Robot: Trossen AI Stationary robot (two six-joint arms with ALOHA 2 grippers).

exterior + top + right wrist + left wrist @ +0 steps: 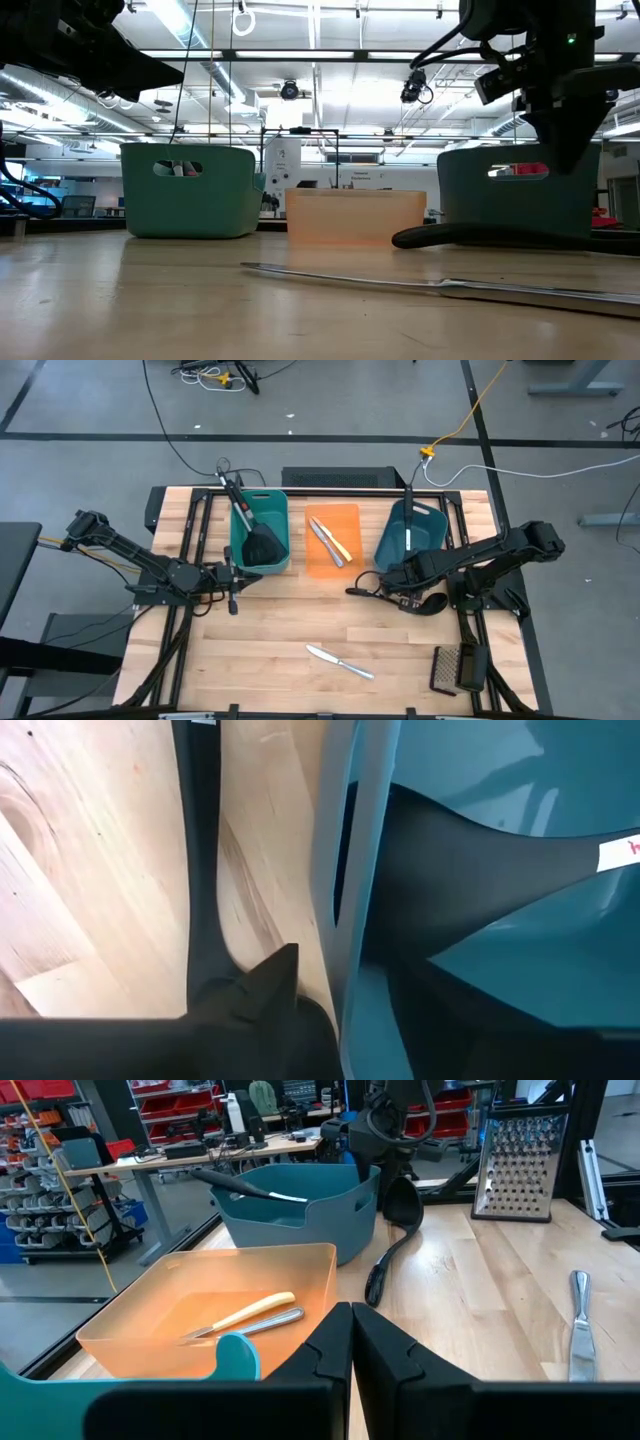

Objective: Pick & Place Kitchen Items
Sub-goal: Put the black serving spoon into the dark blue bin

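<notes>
I see my right gripper [400, 592] low over the wooden table [300, 625], just in front of the blue tub [410, 535]. It is right at the black ladle [385, 588], which lies flat on the table with its bowl [403, 1200] near the blue tub and its handle pointing toward the middle. From the right wrist view one dark finger [265, 985] sits down beside the ladle's handle [200, 870], but the jaws are partly open and do not hold it. My left gripper [232, 575] waits near the front of the teal tub [262, 532], and its two fingers [385, 1370] are pressed together with nothing between them. A black spatula [258, 535] stands leaning in the teal tub. Another dark long-handled tool [408, 525] rests in the blue tub. In the orange tub [332, 538], between the other two, lie a silver knife [262, 1322] and a pale yellow knife [250, 1310] side by side. One more silver knife [340, 660] lies alone on the table nearer the front. A metal grater [455, 668] stands upright near the front right corner.
</notes>
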